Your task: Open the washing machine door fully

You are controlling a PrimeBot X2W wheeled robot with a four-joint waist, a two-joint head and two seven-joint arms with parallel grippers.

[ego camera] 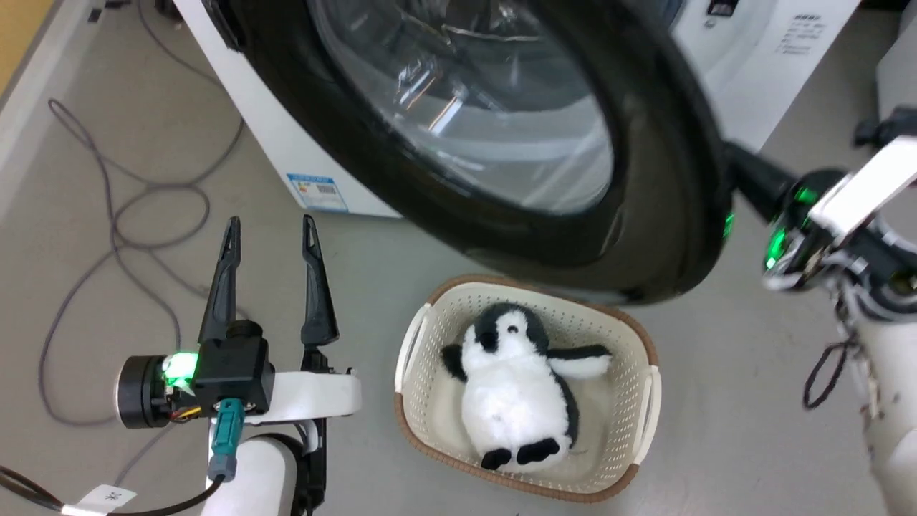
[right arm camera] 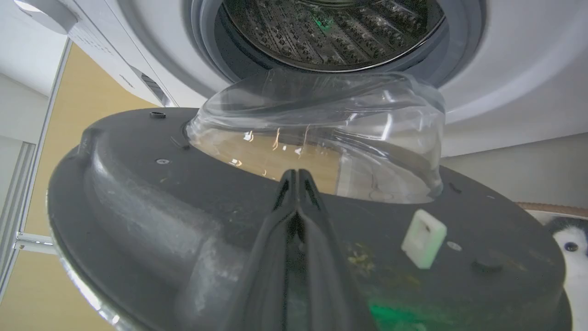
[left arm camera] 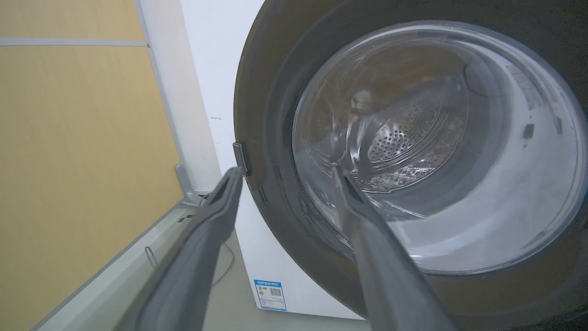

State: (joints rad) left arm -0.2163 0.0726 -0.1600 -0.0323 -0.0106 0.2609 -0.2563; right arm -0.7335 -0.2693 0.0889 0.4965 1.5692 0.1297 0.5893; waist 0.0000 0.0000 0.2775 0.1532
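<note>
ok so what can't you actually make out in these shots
Head view: tips of the right end effector sit behind the rim of the washing machine door.
Head view: top edge cuts off the door's upper part.
Head and left wrist views: print on the blue label of the washing machine is too small.
Right wrist view: the penguin toy is cut by the right edge and the door.

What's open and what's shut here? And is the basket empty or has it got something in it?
washing machine door: open, standing out from the machine.
washing machine: drum mouth uncovered.
left gripper: open, jaws apart, holding nothing.
right gripper: shut, jaws together, at the door's inner face.
basket: not empty.
toy penguin: lying face up inside the basket.
</note>
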